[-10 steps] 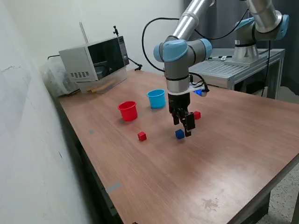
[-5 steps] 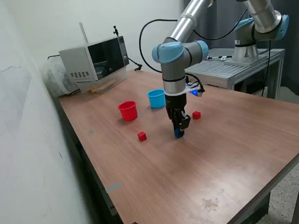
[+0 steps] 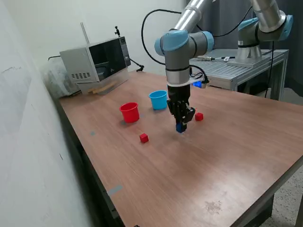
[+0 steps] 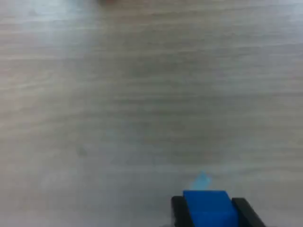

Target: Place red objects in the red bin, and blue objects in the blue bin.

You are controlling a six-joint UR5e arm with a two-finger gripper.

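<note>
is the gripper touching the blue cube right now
Touching. In the wrist view both black fingers press flush against the blue cube's sides, no gap; the gripper has it clamped.

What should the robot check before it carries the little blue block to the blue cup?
1. Blue cube sits between the gripper fingers: ok.
2. Cube is lifted off the table: ok; the exterior view shows a gap under it.
3. Light blue cup stands upright, mouth open: ok.
4. Path to that cup is free: ok; the red cup stands to the side.
5. Cup is empty: cannot tell.
6. Both red cubes lie clear of the gripper: ok.
</note>
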